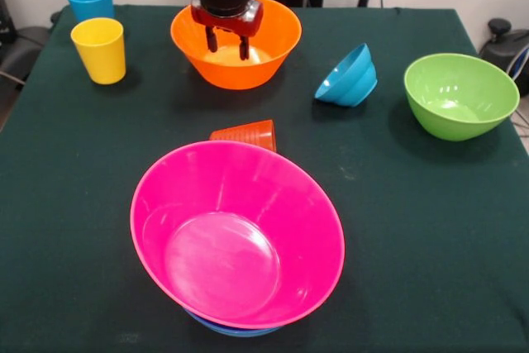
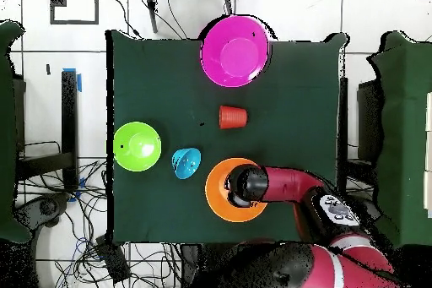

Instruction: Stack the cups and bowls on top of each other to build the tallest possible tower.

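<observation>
No readable writing. Orange-red ribbed cup (image 1: pixel 246 133) on side, long axis across tabletop. Gripper (image 1: pixel 228 42) open, empty, over orange bowl (image 1: pixel 273 49).

Pink bowl (image 1: pixel 237 233), orange bowl (image 1: pixel 235 41), green bowl (image 1: pixel 460 95), dark green table (image 1: pixel 397 229).

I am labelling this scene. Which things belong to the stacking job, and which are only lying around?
Job: pink bowl over blue rim, orange bowl, green bowl, tipped blue bowl, three cups, gripper.
Lying around: floor cables.
</observation>
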Available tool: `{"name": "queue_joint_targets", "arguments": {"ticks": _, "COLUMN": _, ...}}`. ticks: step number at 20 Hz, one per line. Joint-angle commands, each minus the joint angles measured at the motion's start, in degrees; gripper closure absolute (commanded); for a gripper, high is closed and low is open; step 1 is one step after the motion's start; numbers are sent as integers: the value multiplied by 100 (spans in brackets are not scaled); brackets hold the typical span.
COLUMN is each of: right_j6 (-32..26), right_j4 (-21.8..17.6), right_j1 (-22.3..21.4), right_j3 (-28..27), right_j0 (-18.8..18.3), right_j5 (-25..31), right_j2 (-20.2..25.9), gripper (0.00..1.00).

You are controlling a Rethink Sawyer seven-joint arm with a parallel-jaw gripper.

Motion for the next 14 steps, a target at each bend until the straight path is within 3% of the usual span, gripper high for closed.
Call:
{"name": "queue_joint_targets", "arguments": {"ticks": 1, "right_j6": 189, "right_j4": 87, "right_j1": 72, "right_j3": -406, "right_j0": 231, "right_j5": 522, "right_j2": 102, "gripper": 0}}
{"name": "queue_joint_targets", "arguments": {"ticks": 2, "right_j6": 166, "right_j4": 229, "right_j1": 26, "right_j3": -382, "right_j0": 212, "right_j5": 857, "right_j2": 109, "gripper": 0}}
{"name": "queue_joint_targets", "arguments": {"ticks": 5, "right_j6": 141, "right_j4": 189, "right_j1": -55, "right_j3": -349, "right_j0": 216, "right_j5": 701, "right_j2": 137, "gripper": 0}}
{"name": "queue_joint_targets", "arguments": {"ticks": 14, "right_j6": -307, "right_j4": 194, "right_j1": -697, "right_j3": -348, "right_j0": 88, "right_j5": 1417, "right_j2": 293, "gripper": 0}}
